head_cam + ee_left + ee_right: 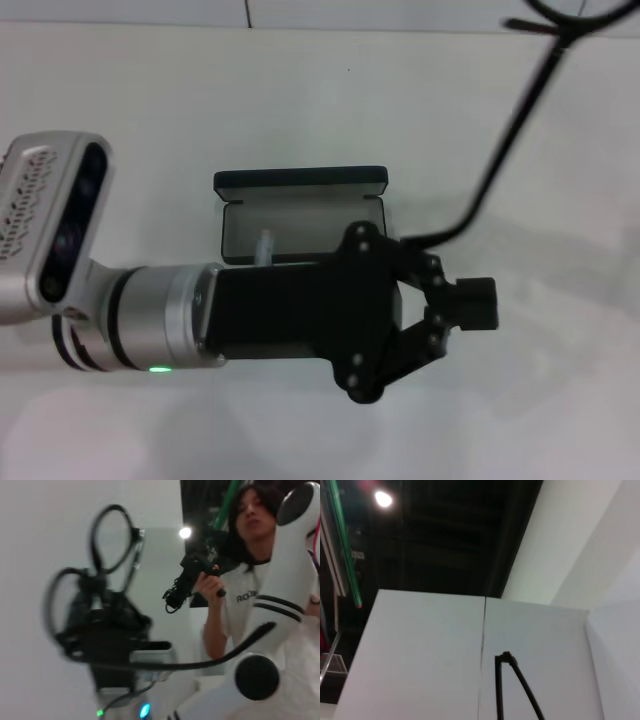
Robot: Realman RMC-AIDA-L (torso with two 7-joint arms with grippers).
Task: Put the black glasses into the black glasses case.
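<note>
The black glasses case (300, 205) lies open at mid-table, lid up at the far side and grey lining showing. My left gripper (472, 304) hangs over its near edge, fingers pointing right and closed together. A thin black rod of the black glasses (500, 150) runs from the gripper up to the far right. In the left wrist view the black glasses (111, 539) show two rounded lenses, held by the right gripper, which appears shut on the frame. My right gripper shows in that view, at the end of the white right arm (295, 555).
White table (150, 110) all around the case. A person (240, 580) holding a black device stands beside the robot in the left wrist view. The right wrist view shows only wall, ceiling and a thin black rod (517, 680).
</note>
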